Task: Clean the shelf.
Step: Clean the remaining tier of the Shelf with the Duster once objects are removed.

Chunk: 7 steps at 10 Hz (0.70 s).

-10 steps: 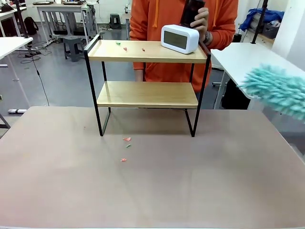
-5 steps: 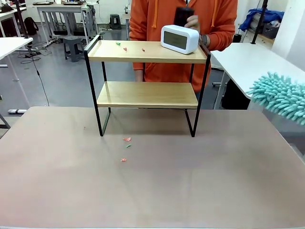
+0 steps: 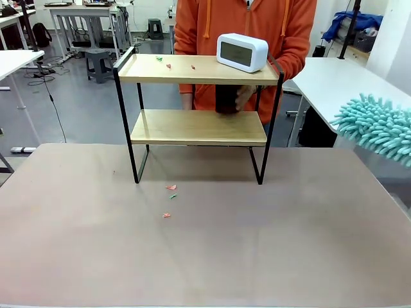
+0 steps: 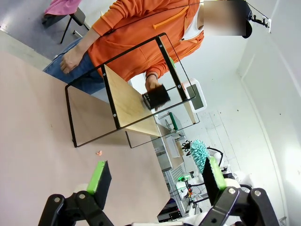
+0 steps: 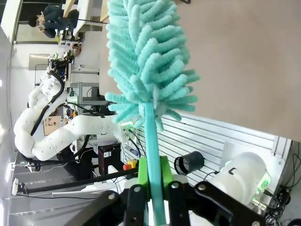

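Shelf (image 3: 199, 127) stands upright on the far middle of the tabletop (image 3: 205, 256), all four black legs down, directly in front of a person in an orange hoodie (image 3: 247, 25). A white digital clock (image 3: 242, 52) sits on the right end of the top board. A few small red and green scraps (image 3: 169, 65) lie on the top board's left half, and more paper bits (image 3: 171, 187) are on the tabletop just in front of the shelf. The person's hand (image 3: 244, 97) holds a dark blocky object (image 3: 226, 99) between the two tiers, above the lower board; can't tell what it is or whether it touches the board. Left end effector (image 4: 156, 175) is spread wide with nothing between the green pads, above the tabletop and aimed toward the shelf (image 4: 129, 101), well apart from it. Right end effector (image 5: 151, 176) is pinching the teal handle of a fluffy teal duster (image 5: 146, 56). In the front view the duster head (image 3: 376, 128) hangs off the right tabletop edge, clear of the shelf.
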Available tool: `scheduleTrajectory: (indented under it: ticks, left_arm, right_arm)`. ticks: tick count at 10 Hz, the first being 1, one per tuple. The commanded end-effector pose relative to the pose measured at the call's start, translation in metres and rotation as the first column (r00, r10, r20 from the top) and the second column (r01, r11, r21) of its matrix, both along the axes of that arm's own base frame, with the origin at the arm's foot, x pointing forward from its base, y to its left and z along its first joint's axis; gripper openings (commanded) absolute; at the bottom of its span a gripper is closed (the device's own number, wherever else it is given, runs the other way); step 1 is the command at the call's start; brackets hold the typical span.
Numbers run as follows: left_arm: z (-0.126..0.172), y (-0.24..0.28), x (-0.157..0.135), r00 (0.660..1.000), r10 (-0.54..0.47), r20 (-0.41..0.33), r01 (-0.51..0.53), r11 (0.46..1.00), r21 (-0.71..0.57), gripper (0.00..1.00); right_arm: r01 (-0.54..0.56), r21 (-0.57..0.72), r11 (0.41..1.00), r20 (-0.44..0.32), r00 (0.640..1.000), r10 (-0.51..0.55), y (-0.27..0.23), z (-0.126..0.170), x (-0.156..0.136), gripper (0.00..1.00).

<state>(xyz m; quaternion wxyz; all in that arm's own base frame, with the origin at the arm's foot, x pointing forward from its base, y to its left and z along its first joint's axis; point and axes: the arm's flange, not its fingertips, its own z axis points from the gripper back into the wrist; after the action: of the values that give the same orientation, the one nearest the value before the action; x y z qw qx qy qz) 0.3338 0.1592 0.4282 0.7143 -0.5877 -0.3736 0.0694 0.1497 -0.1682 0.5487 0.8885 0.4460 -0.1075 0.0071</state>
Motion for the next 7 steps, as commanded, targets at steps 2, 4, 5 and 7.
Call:
scheduleTrajectory:
  ticks: [2,4,5,7]
  left_arm:
    - [0.0006,-0.0008,-0.0005,1.0,-0.008,0.023,0.008,1.0,0.003,1.0]
    - [0.0006,-0.0008,-0.0005,1.0,-0.008,0.023,0.008,1.0,0.003,1.0]
    - [0.0006,-0.0008,-0.0005,1.0,-0.008,0.023,0.008,1.0,0.003,1.0]
    - [0.0006,-0.0008,-0.0005,1.0,-0.008,0.023,0.008,1.0,0.003,1.0]
  right_arm:
    - [-0.009,0.006,1.0,0.029,1.0,0.009,-0.0019,0.0011,-0.0011,0.14]
    - [-0.009,0.006,1.0,0.029,1.0,0.009,-0.0019,0.0011,-0.0011,0.14]
    - [-0.009,0.006,1.0,0.029,1.0,0.009,-0.0019,0.0011,-0.0011,0.14]
    - [-0.009,0.006,1.0,0.029,1.0,0.009,-0.0019,0.0011,-0.0011,0.14]
